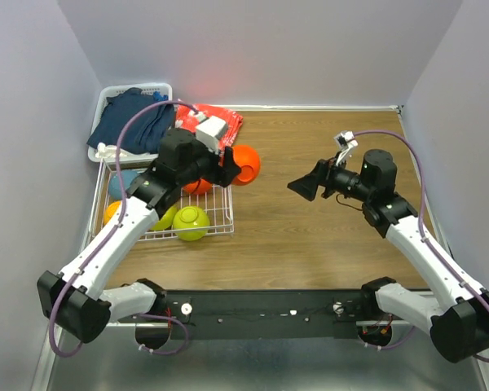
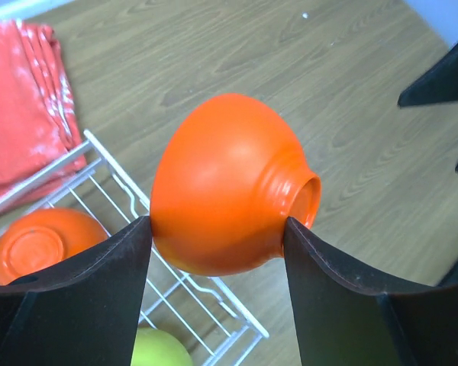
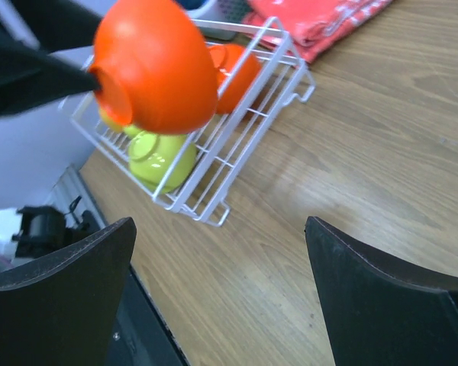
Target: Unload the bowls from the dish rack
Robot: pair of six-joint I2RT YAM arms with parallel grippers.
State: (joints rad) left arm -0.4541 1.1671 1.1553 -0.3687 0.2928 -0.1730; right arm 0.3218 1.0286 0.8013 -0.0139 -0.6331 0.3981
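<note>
- The bowl [image 2: 229,183] in hand is red-orange, glossy and hard-looking. I judge it light and stiff, but slick, and likely to chip if it drops.
- Its outside is one smooth curve with only a small foot ring. A squeeze on that curve could let it slide out, so the rim or the shoulder beside the foot looks the safer hold.
- The left gripper [image 2: 217,226] is pinching this bowl across its outside. One finger presses the wide wall and the other presses just beside the foot ring. The jaws are partly closed, with the bowl filling the gap.
- The bowl is tipped on its side, foot outward from the wrist and mouth hidden.
- Relative to the rack [image 1: 218,218], the held bowl hangs in the air at its far right corner, over the rack's right edge and the bare wood just past it. It touches neither.
- The right gripper [image 1: 306,186] is spread wide and holds nothing. It sits well to the right of the rack, pointing back toward the held bowl and apart from it.
- Inside the rack lie a second red-orange bowl [image 2: 46,240], foot up near the right side, and a lime one [image 1: 191,221] at the near right corner. Others sit further left, partly hidden under the arm.
- Setting it down calls for a level, slow lowering onto the wood right of the rack, since a glossy bowl on its side may roll.
</note>
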